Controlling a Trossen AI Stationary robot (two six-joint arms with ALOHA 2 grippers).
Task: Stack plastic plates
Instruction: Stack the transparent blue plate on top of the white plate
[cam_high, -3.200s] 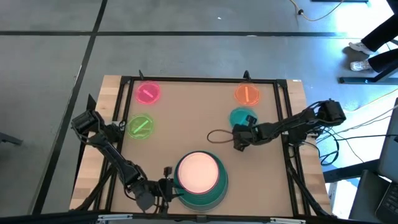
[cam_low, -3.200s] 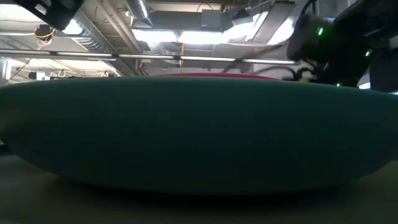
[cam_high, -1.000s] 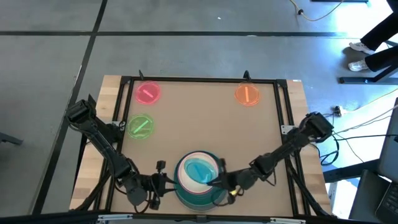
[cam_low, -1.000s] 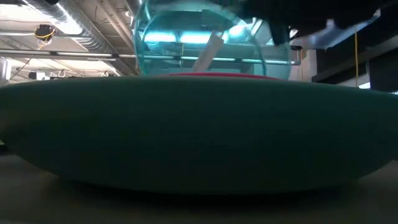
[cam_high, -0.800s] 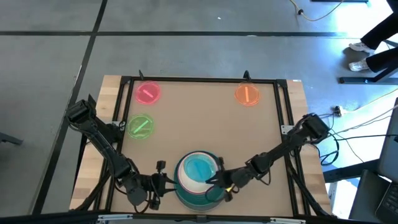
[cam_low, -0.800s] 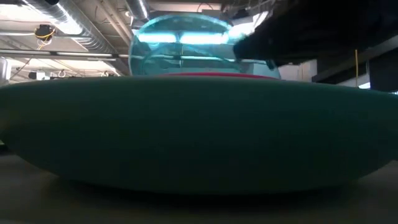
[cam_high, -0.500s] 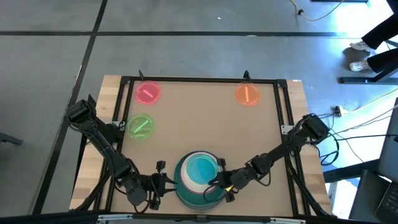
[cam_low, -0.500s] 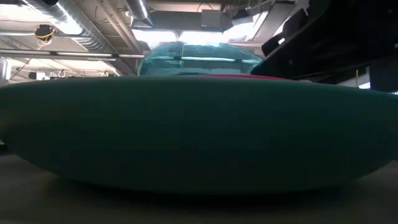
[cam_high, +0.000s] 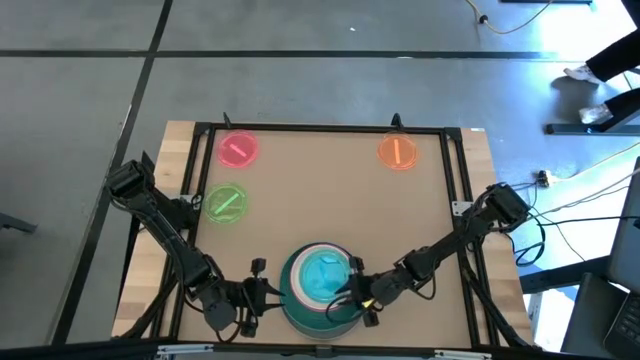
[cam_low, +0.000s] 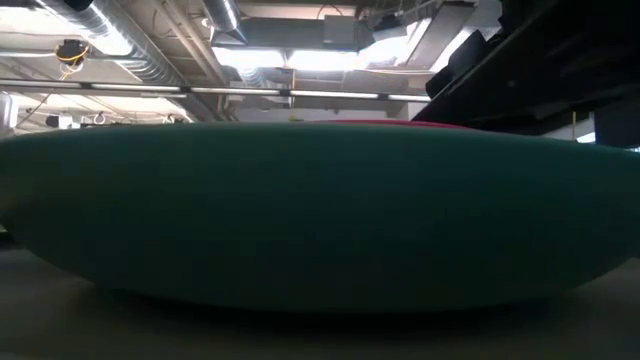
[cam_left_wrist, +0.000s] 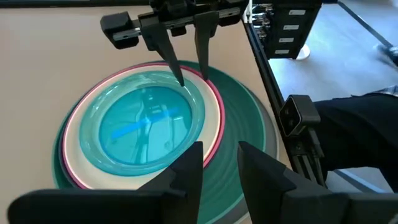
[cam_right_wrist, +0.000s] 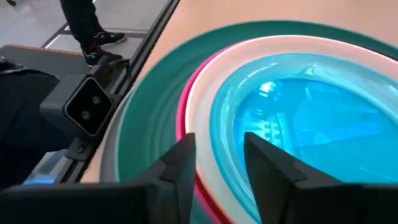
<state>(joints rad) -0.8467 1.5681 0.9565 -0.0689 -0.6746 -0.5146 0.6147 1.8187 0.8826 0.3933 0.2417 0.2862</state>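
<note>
Blue plate on the stack at the table's near edge.
We see the small translucent blue plastic plate (cam_high: 323, 273) lying atop the cream, magenta and teal plates; our right gripper (cam_high: 352, 293) is released, fingers astride its rim, left gripper (cam_high: 257, 296) released alongside.

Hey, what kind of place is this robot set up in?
Probably a lab or workshop: a polished concrete floor with loose cables, exposed ceiling ducts, and a framed worktable holding two robot arms.
</note>
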